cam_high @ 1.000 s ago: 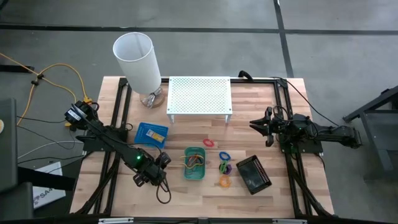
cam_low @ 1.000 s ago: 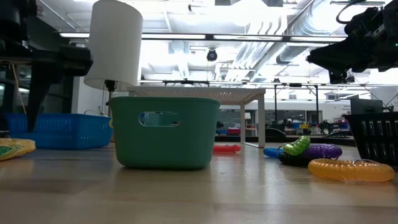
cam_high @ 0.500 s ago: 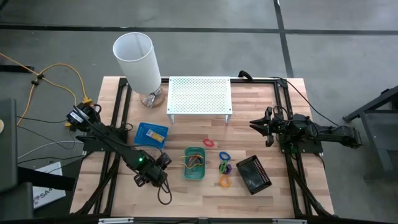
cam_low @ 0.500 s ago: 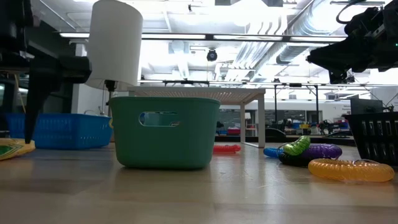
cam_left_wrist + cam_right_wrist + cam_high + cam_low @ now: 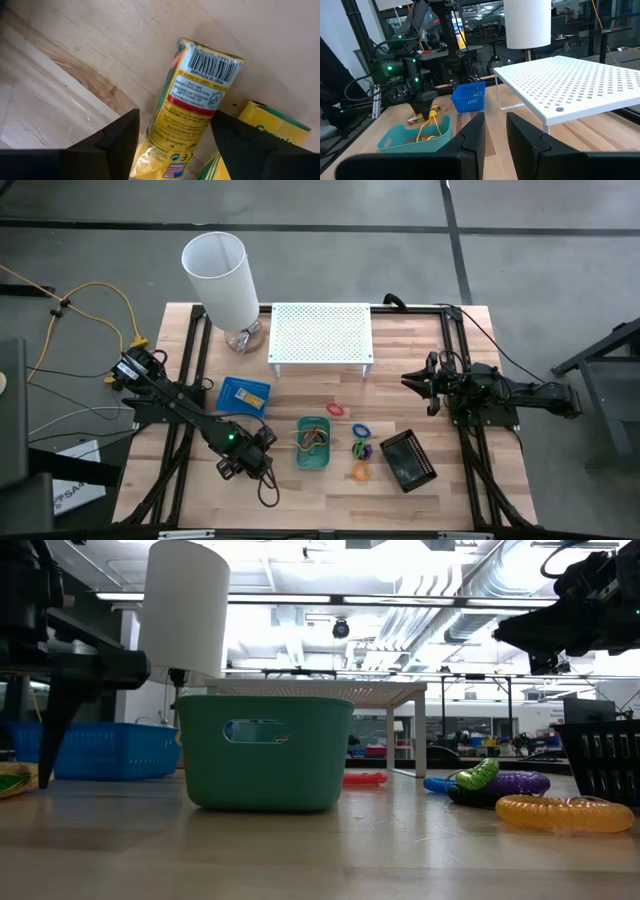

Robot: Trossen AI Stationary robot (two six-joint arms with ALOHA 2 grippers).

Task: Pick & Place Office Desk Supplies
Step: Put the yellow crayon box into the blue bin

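My left gripper [image 5: 243,465] sits at the lower left of the overhead frame, fingers spread wide above a yellow packet [image 5: 192,102] lying on the wood, a second yellow box [image 5: 272,125] just beside it. The green tray [image 5: 313,442] is just right of it. My right gripper [image 5: 418,383] waits mid-right, fingers narrowly parted, pinching nothing.

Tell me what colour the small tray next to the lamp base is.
Blue. The blue tray shows best in the high view, lying on the table near the lamp.
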